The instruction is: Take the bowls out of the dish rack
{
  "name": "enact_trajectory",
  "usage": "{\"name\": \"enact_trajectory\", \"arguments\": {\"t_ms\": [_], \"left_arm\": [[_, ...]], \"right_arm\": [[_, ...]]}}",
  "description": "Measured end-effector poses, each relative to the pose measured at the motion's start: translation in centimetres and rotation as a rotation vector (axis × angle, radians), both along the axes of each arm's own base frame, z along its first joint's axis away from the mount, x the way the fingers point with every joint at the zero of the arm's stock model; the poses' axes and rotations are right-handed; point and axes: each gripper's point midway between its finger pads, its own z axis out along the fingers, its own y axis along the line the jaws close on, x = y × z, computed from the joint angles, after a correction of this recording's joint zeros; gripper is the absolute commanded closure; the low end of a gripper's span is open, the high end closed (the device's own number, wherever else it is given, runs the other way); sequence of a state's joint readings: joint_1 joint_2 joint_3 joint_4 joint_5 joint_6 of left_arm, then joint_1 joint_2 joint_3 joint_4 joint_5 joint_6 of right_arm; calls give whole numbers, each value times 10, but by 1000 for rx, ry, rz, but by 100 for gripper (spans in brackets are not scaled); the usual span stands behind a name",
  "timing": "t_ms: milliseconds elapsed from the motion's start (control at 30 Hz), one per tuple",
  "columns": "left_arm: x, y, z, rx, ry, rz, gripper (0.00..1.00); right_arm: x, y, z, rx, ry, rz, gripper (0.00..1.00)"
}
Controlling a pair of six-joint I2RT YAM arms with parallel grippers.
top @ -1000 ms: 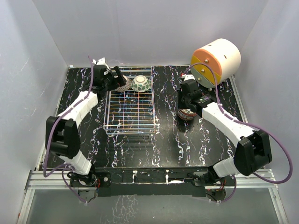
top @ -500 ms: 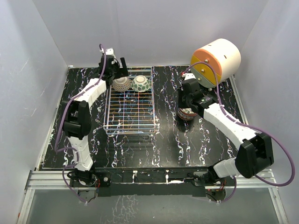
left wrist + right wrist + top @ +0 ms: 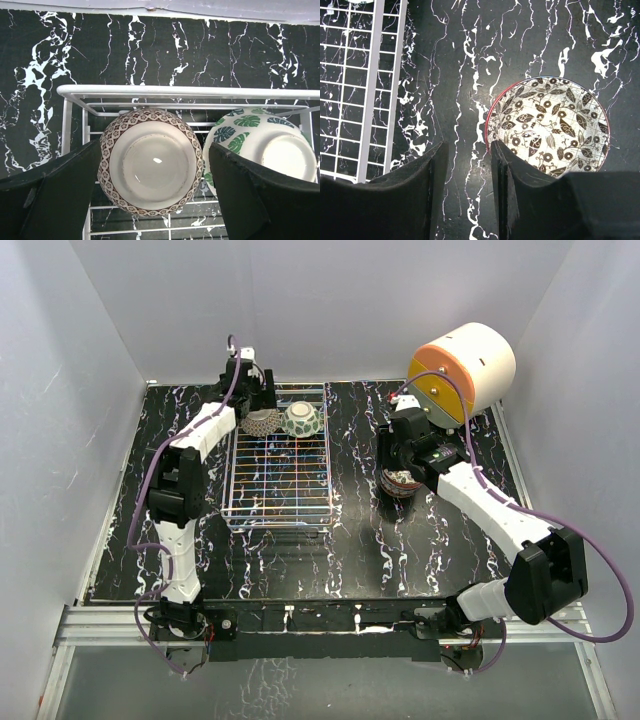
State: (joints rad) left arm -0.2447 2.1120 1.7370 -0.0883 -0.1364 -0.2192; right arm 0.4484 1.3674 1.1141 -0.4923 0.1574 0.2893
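Currently the left gripper (image 3: 154,144) gapes wide, its fingers either side of an upturned brown bowl (image 3: 150,162) in the rack's (image 3: 185,91) far left corner, not closed on it; an upturned leaf bowl (image 3: 260,145) sits just right of it. Right gripper (image 3: 468,145) hangs partly open over the table (image 3: 450,75), holding nothing, one finger just beside the rim of an upright red-rimmed bowl (image 3: 550,125) standing right of the rack

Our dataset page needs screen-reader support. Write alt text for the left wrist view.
The open left claw straddles an upside-down brown-patterned bowl in the dish rack; a green-leaf bowl sits upside down beside it.
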Motion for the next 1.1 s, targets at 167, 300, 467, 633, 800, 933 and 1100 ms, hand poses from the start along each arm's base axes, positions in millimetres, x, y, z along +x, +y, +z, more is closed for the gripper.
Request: {"name": "enact_trajectory", "arguments": {"t_ms": [167, 300, 467, 633, 800, 933, 1100], "left_arm": [[-2, -3, 0, 69, -9, -20, 17], [-4, -10, 1, 128, -16, -46, 17], [-7, -15, -1, 163, -14, -56, 18], [-8, -11, -6, 181, -1, -44, 19], [-8, -9, -6, 183, 1, -33, 19], [-8, -8, -6, 182, 4, -19, 19], [-8, -7, -5, 169, 2, -6, 18]], "right_arm": [[0, 1, 0, 6, 0, 6, 57], [0, 2, 0, 9, 1, 8, 57], [0, 2, 0, 13, 3, 10, 56], [0, 2, 0, 13, 3, 9, 56], [-2, 1, -4, 9, 10, 9, 56], [-3, 0, -6, 7, 16, 9, 56], [-4, 1, -6, 10, 16, 12, 56]]}}
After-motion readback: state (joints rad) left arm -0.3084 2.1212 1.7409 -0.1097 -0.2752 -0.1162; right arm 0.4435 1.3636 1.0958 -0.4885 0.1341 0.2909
